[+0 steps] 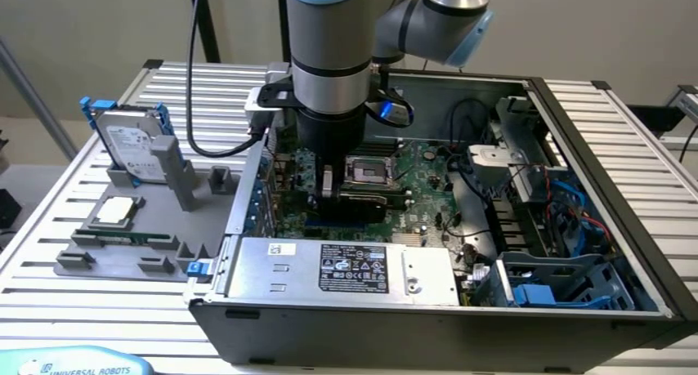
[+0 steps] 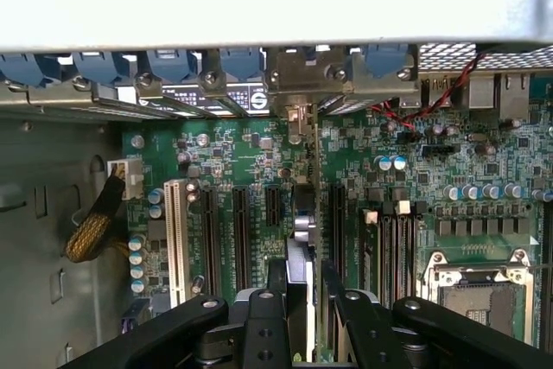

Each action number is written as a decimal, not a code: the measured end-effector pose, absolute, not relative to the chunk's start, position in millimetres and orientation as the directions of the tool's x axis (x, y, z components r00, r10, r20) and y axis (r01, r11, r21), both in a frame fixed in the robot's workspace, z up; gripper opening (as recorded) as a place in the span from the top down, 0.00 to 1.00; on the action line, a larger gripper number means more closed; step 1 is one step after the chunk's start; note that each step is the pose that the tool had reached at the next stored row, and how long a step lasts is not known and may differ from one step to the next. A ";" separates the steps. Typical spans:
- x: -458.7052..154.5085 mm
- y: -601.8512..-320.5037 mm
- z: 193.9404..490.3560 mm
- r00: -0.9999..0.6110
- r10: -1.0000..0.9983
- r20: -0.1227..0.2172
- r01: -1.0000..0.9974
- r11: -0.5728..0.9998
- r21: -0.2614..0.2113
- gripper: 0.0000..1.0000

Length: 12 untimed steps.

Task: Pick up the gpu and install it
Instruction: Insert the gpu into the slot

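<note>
Worktop point(image 1: 610, 130) space is taken up mostly by an open computer case point(image 1: 436, 318), motherboard point(image 2: 251, 162) exposed. Lowered inside over the expansion slots, the claw point(image 2: 302, 287) is closed on the gpu point(image 2: 301, 239), held edge-on above a slot. A hard drive point(image 1: 133, 150) stands on a grey fixture at the exterior view's left.

arm's point(image 1: 329, 56) pointing straight down, wrist vertical, tool point(image 2: 302, 287) low at the end of it, fingers point(image 2: 276, 278) pinched in partway, clamped on a thin upright card.
</note>
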State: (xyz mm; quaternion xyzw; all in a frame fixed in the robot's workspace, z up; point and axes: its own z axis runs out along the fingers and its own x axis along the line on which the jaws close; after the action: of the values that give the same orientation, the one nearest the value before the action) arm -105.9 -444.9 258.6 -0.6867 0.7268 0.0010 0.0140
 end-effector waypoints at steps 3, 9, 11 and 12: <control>-106.2 -444.9 258.1 -0.051 -0.998 -0.021 -0.999 0.051 -0.018 0.73; -106.3 -444.6 256.5 -0.037 -0.999 -0.022 -0.999 0.037 -0.018 0.73; -106.3 -444.7 256.1 -0.035 -0.999 -0.022 -0.999 0.035 -0.018 0.73; -106.3 -444.7 255.8 -0.035 -0.999 -0.022 -0.999 0.035 -0.018 0.73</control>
State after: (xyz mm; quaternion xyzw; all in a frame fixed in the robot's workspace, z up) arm -106.3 -444.7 255.8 -0.6945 0.7194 0.0012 0.0140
